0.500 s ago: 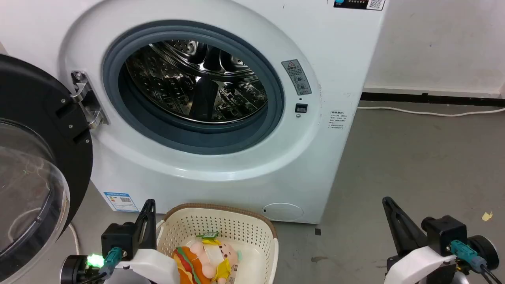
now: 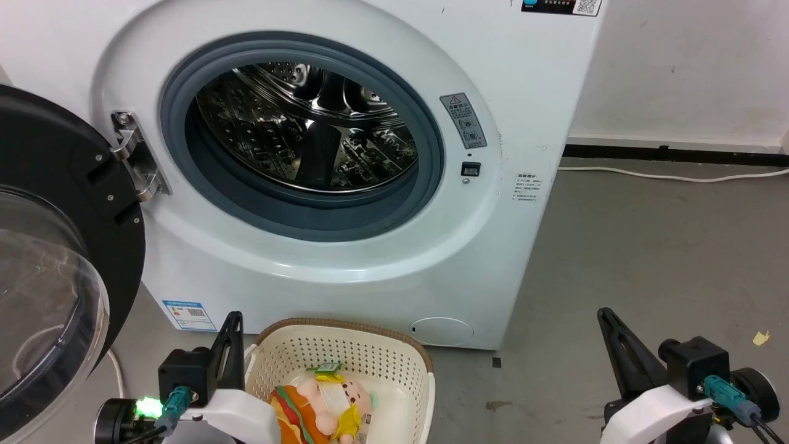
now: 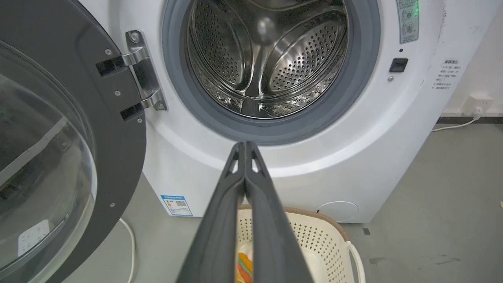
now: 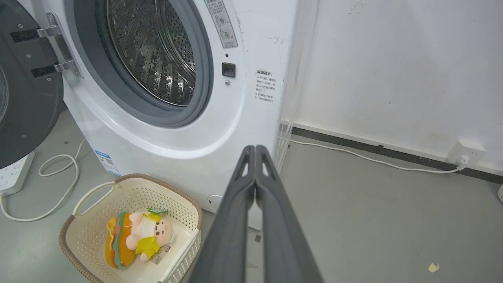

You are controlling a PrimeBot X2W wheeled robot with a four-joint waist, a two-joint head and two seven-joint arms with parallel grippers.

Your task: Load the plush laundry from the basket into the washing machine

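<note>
Since nothing has moved in the last half second, task not started: plush laundry (image 4: 135,240) lies in the basket (image 2: 345,325), just before the washing machine (image 2: 530,111), door (image 2: 55,154) open. Left gripper (image 2: 233,322) and right gripper (image 2: 607,317) flank the basket, jaws clenched, empty.

Bright even light, perhaps overhead; glints on drum (image 2: 308,132)

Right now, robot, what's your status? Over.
Left gripper, right gripper shut, holding nothing. Plush toy lying in basket. Washing machine door open.
</note>
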